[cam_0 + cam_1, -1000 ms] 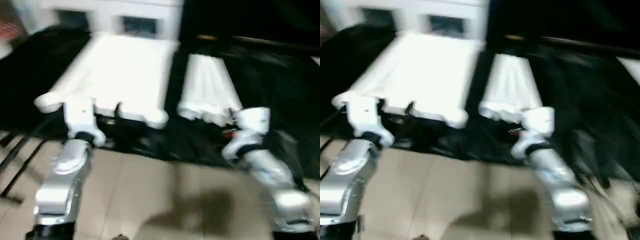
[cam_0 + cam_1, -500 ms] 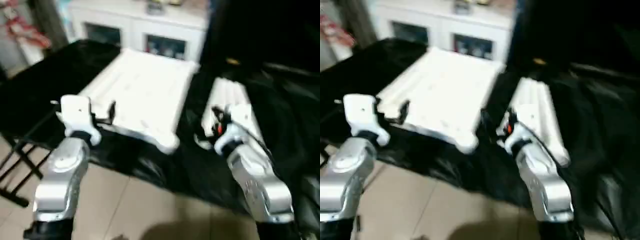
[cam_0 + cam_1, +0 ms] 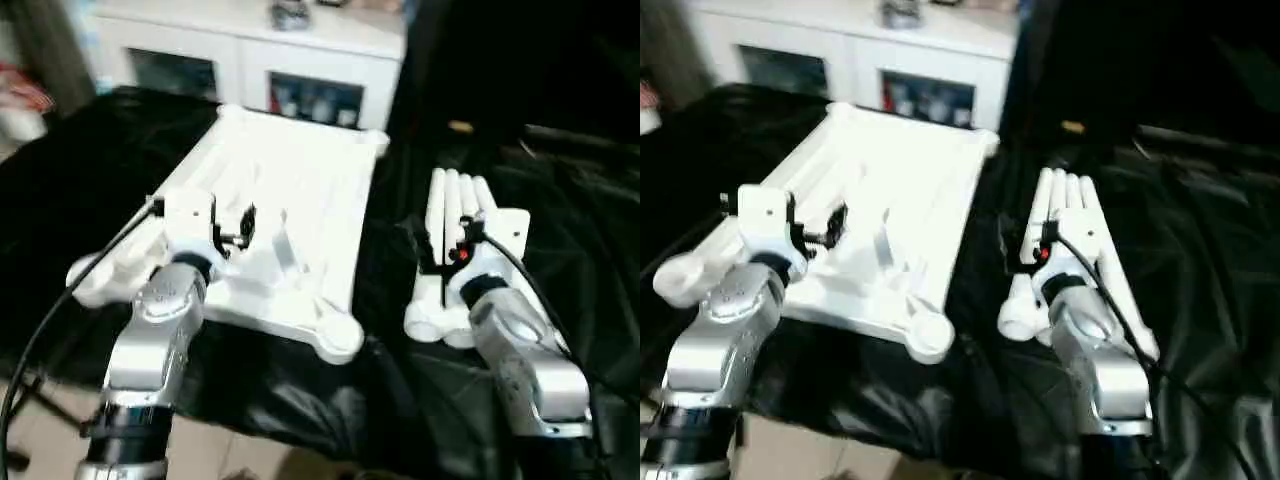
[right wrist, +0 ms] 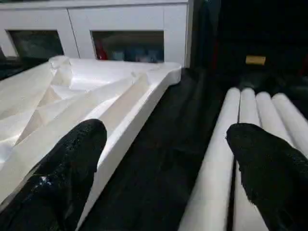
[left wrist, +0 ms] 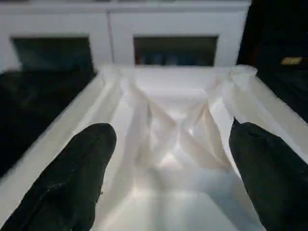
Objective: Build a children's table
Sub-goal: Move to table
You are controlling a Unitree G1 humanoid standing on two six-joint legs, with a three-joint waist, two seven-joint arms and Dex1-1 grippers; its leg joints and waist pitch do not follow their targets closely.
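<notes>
Nearest the camera, in the lower part of the frame, two silver forearms reach forward over the black-draped worktop (image 3: pixel 300 400). The left tool (image 5: pixel 166 168), at lower left, hangs over the near end of the table top (image 3: pixel 290 200) with its fingers (image 5: pixel 72 178) spread wide and nothing between them; the right tool (image 4: pixel 163 168), at lower right, is just as wide and empty, poised between the top's edge and the legs (image 3: pixel 455 215). The top lies ribbed side up at centre left, probably so its corner sockets (image 3: pixel 338 335) face upward to take the legs. The four legs lie side by side at centre right, just beside it, within easy reach. A white cabinet (image 3: pixel 250 60) stands along the upper edge
</notes>
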